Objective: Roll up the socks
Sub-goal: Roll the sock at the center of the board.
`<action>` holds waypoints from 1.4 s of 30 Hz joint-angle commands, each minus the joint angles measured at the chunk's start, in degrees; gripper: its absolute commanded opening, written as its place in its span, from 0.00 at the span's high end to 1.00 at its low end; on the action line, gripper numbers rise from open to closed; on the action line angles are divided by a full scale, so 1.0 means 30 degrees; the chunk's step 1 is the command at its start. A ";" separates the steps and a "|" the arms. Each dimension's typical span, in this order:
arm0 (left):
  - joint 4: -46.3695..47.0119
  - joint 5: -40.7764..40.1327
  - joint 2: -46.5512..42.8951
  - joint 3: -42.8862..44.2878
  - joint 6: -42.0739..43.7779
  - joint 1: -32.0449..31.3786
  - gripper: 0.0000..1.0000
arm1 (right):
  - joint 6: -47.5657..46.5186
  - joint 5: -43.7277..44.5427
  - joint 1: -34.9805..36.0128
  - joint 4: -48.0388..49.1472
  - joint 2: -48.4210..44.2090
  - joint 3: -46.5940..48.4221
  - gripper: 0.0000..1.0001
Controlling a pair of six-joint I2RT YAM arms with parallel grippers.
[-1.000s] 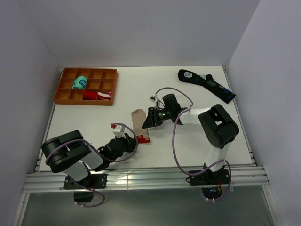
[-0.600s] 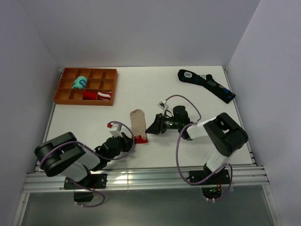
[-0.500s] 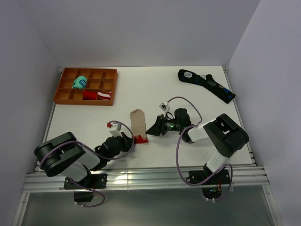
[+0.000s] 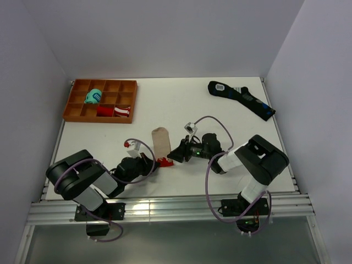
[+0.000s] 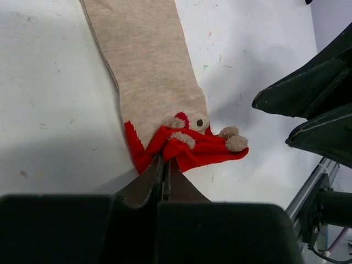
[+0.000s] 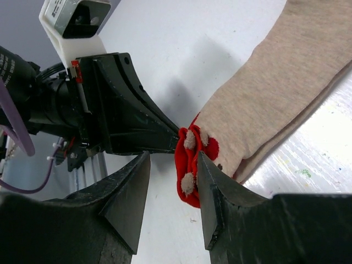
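The socks lie flat mid-table, a beige pair with a red end toward the near edge. In the left wrist view the beige fabric runs away from me and the red end is bunched up. My left gripper is shut on the red end's edge and sits low on the table. My right gripper is open, low, its jaws either side of the red end, facing the left gripper. It also shows in the top view.
An orange compartment tray at the back left holds a teal bundle and a red-and-white bundle. A long black sock lies at the back right. The table's near edge rail runs just behind the arms.
My right gripper has moved slightly nearer, from beside the sock's middle to its red end. My left gripper has stayed low at the red end.
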 commanded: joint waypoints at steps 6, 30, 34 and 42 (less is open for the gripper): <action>0.0138 0.1154 0.0799 -0.2090 -0.0527 0.0559 1.00 | -0.0834 0.1186 0.0163 0.2803 0.0684 -0.0820 0.52; -0.2351 0.1418 -0.2131 -0.2648 -0.0528 0.1175 1.00 | -0.0950 0.1800 0.1420 0.5239 0.2852 -0.1261 0.52; -0.2351 0.1418 -0.2219 -0.2707 -0.0557 0.1233 1.00 | -0.1185 0.1918 0.1803 0.5295 0.2911 -0.1230 0.53; -0.2410 0.1651 -0.2219 -0.2707 -0.0557 0.1380 1.00 | -0.1507 0.2124 0.1862 0.5093 0.2881 -0.1115 0.54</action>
